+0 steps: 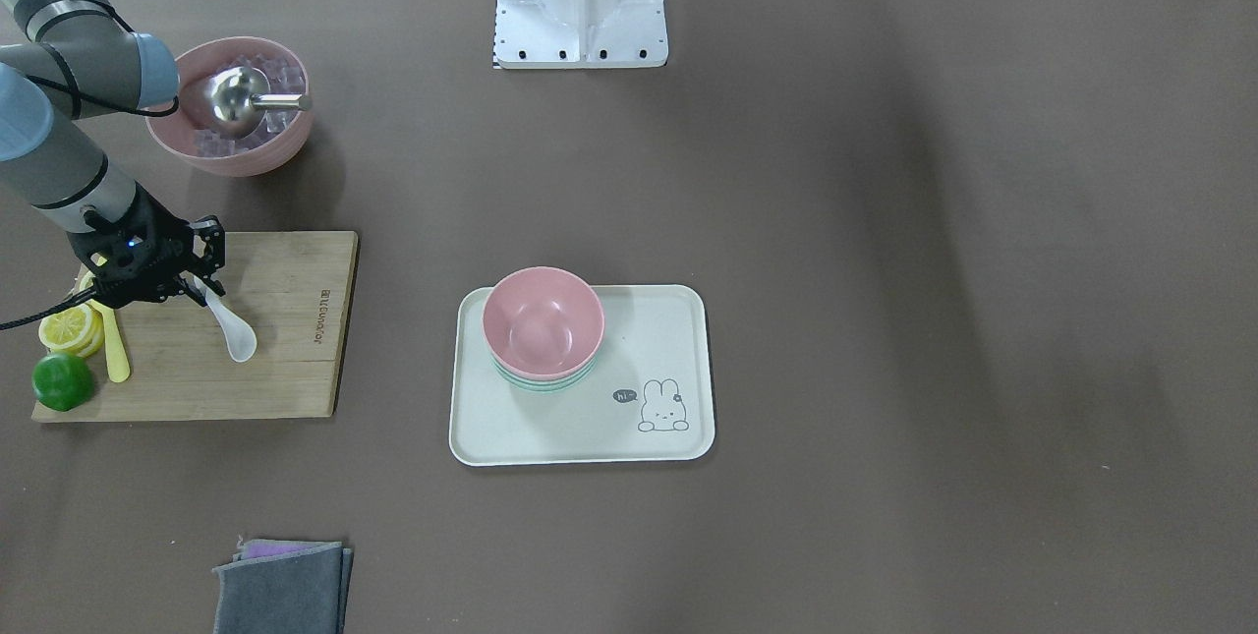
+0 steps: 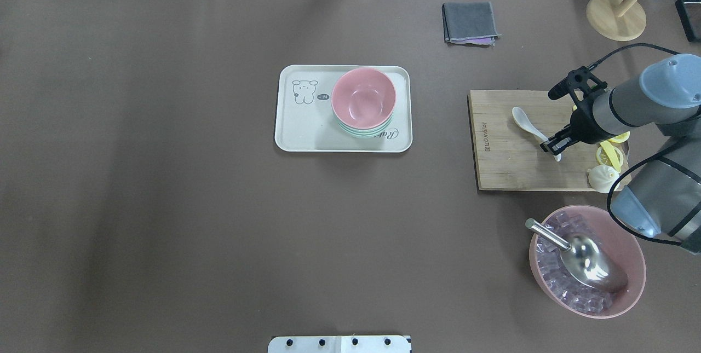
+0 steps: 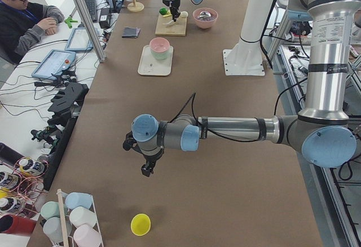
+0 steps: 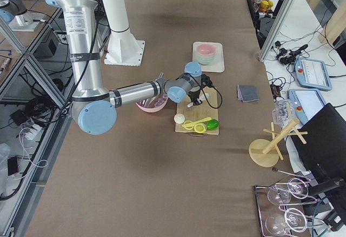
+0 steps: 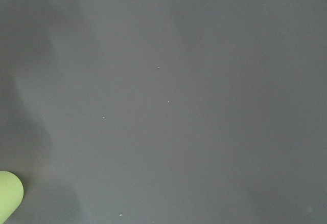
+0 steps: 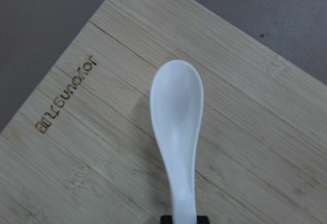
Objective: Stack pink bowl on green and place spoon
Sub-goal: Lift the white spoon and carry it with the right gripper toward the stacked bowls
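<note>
Overhead exterior: right end effector (image 2: 553,149) grasping spoon (image 2: 524,117) handle; scoop end juts ahead.

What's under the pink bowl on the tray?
The green bowl: only its rim shows below the pink bowl, on the tray. Its inside is covered.

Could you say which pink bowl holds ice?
The large pink bowl beside the wooden board, with the metal scoop; the small pink bowl on the tray is empty.
</note>
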Controlling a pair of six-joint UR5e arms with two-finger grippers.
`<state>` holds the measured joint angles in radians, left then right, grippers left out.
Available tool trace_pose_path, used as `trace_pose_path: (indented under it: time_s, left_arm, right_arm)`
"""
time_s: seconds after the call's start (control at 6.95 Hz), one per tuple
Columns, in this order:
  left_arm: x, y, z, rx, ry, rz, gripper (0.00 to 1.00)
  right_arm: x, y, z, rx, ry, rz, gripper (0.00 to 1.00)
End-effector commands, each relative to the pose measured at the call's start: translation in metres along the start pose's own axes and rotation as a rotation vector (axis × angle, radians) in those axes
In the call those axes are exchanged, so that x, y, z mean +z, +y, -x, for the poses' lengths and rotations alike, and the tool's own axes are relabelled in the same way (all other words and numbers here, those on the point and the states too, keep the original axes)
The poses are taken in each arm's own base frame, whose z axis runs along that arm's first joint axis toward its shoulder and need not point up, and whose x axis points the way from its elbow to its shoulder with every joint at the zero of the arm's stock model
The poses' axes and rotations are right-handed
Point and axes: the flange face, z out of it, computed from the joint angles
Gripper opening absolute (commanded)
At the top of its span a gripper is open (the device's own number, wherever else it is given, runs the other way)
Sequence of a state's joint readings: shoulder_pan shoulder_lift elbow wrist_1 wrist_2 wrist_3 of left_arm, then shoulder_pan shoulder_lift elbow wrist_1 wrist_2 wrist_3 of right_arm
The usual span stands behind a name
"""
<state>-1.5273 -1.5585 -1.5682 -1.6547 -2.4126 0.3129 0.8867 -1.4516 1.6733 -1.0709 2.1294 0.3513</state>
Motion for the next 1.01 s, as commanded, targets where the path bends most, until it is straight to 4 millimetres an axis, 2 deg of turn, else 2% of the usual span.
trace_pose_path:
  time_s: [0.0,0.14,0.29,0.43,0.58,0.72,0.86]
  left_arm:
    - [0.006,0.006,0.006,-0.024,-0.001,0.019,0.99]
    - [0.007,0.018,0.011,-0.055,-0.025,0.032,0.99]
    - [0.0,0.018,0.003,-0.132,-0.035,0.018,0.99]
    - [-0.006,0.022,-0.005,-0.157,-0.035,0.014,0.99]
    - [-0.025,0.025,-0.013,-0.195,-0.034,0.025,0.99]
    - [-0.036,0.038,-0.02,-0.235,-0.029,0.045,0.99]
    - [-0.037,0.049,-0.026,-0.239,-0.028,0.047,0.99]
  right_arm:
    - [-0.041,-0.056,0.038,0.151,0.006,0.026,0.0]
    - [-0.054,-0.093,0.067,0.225,0.005,0.023,0.0]
    - [-0.056,-0.115,0.098,0.277,-0.005,0.018,0.0]
    - [-0.058,-0.127,0.118,0.308,-0.013,0.0,0.0]
    - [-0.06,-0.135,0.133,0.329,-0.024,-0.008,0.0]
    - [-0.061,-0.144,0.152,0.35,-0.033,-0.02,0.0]
    - [-0.066,-0.164,0.179,0.383,-0.006,-0.03,0.0]
